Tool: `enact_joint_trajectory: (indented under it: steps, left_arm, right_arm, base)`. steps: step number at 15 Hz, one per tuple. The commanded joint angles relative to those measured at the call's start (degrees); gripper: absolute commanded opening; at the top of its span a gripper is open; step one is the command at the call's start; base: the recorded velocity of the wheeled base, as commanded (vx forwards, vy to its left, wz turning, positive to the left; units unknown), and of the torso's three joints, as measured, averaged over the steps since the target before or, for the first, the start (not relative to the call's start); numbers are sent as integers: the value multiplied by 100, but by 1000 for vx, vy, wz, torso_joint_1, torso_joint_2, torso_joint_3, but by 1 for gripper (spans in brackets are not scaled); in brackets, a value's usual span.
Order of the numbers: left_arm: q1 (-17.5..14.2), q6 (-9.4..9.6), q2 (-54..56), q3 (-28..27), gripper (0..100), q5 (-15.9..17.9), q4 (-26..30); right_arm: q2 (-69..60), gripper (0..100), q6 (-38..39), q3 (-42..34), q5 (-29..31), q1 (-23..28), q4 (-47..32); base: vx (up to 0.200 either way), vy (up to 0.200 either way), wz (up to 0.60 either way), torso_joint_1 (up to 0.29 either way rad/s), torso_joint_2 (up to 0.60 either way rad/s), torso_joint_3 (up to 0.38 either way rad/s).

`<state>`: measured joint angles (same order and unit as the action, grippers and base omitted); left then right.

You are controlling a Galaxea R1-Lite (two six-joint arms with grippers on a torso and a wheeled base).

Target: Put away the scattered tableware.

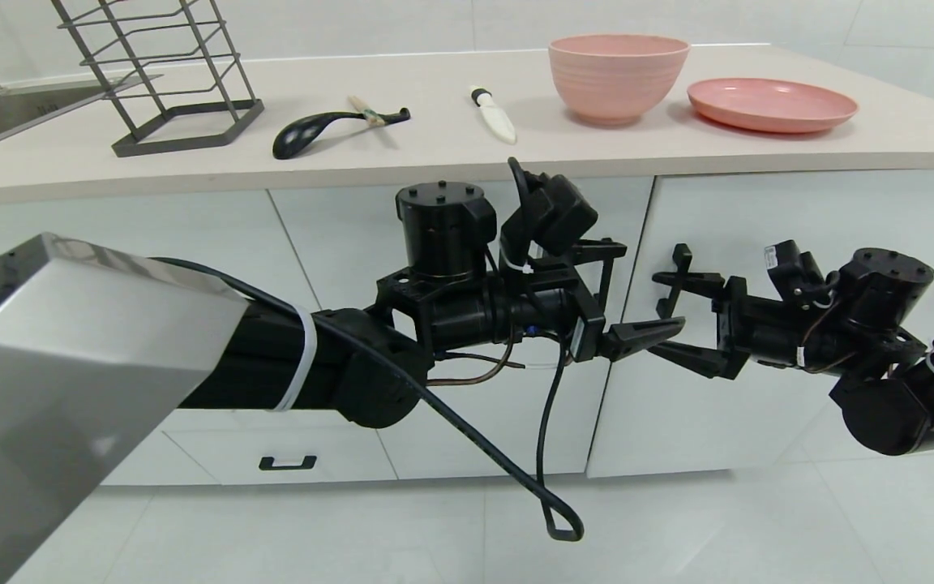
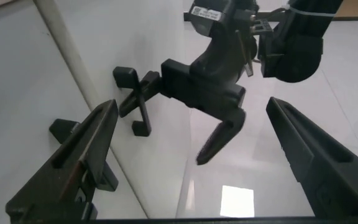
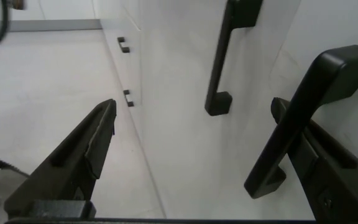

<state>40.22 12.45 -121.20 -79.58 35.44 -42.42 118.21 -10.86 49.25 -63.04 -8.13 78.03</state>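
Bowl [image 1: 618, 77], maybe chopsticks [image 1: 366, 108], above cabinet handles [image 3: 222, 59].

Wrist label [image 2: 205, 12], print probably illegible

Pale countertop [image 1: 434, 150] over white cabinets [image 1: 337, 235], with a sink [image 1: 5, 113] sunk in at the far left. Bears, left to right: a black wire rack [image 1: 188, 138] standing upright; a black spoon [image 1: 295, 136] with a thin wooden stick [image 1: 367, 109] at its handle (touching or crossing, cannot tell which); a white knife [image 1: 495, 118]; a pink bowl [image 1: 618, 75], upright; just beside it, a pink plate [image 1: 771, 103], flat.
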Motion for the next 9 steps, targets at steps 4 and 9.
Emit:
enact_joint_trajectory:
  steps: [4, 9]
  left_arm:
    - [30, -49, -229, -14, 100, 7, -372]
    - [39, -278, -589, -629, 100, -213, -653]
  right_arm:
    - [-290, 100, 75, -179, -675, 5, -16]
    - [-861, 100, 75, -1005, -1158, 40, 28]
  base:
    - [0, 0, 0, 0, 0, 0]
    - [0, 0, 0, 0, 0, 0]
